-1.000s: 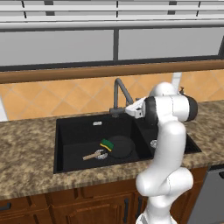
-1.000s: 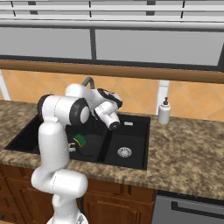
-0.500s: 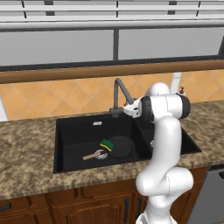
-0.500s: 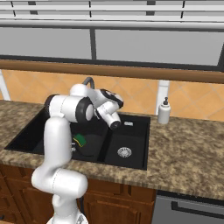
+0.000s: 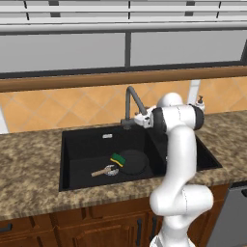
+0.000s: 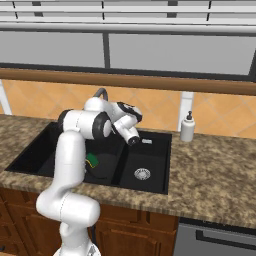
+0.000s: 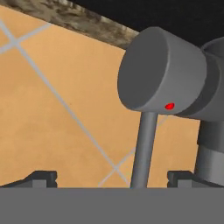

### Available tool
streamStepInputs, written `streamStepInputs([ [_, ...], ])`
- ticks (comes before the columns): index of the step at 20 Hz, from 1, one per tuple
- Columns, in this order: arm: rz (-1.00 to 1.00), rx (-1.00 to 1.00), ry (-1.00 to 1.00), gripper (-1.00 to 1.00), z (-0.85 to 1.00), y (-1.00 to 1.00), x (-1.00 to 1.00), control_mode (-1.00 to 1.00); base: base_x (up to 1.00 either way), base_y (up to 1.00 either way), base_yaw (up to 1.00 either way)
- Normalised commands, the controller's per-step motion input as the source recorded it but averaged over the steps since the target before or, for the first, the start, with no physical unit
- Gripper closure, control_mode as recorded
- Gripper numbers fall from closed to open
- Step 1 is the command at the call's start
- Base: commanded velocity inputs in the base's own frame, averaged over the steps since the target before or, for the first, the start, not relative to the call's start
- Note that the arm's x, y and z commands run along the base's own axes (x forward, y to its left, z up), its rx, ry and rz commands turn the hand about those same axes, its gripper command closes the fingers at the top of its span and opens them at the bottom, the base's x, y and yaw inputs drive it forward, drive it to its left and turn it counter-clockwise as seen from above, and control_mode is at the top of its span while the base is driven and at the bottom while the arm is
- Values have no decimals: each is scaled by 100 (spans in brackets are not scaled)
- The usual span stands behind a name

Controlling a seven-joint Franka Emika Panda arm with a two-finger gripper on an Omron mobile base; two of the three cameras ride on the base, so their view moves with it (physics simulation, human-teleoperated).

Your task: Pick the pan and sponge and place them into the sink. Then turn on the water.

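Black pan (image 5: 132,161) and sponge (image 5: 117,159) already sitting in sink (image 5: 82,144) big basin. Water step now. Gripper (image 7: 111,177) spread wide, empty, right at faucet (image 5: 130,99) handle (image 7: 142,151). Next, I reckon: nudge lever over, no stream yet.

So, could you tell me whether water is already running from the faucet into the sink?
No: in the left base view no blue stream comes from the faucet, and the sink holds just the pan, sponge and a wooden-handled utensil.
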Motion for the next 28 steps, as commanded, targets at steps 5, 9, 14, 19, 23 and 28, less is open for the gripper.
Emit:
streamStepInputs([
  [5,-3,0,0,-100,0,0,33,-100,0,0,0],
  [9,-3,0,0,100,-3,0,31,-100,0,0,0],
  [14,-3,2,-4,100,-17,-19,17,-100,0,0,0],
  [19,-5,1,-10,100,-27,-35,8,-100,0,0,0],
  [23,-9,1,-15,100,-48,-79,1,-100,0,0,0],
  [28,-13,1,-10,100,-60,-100,0,-100,0,0,0],
])
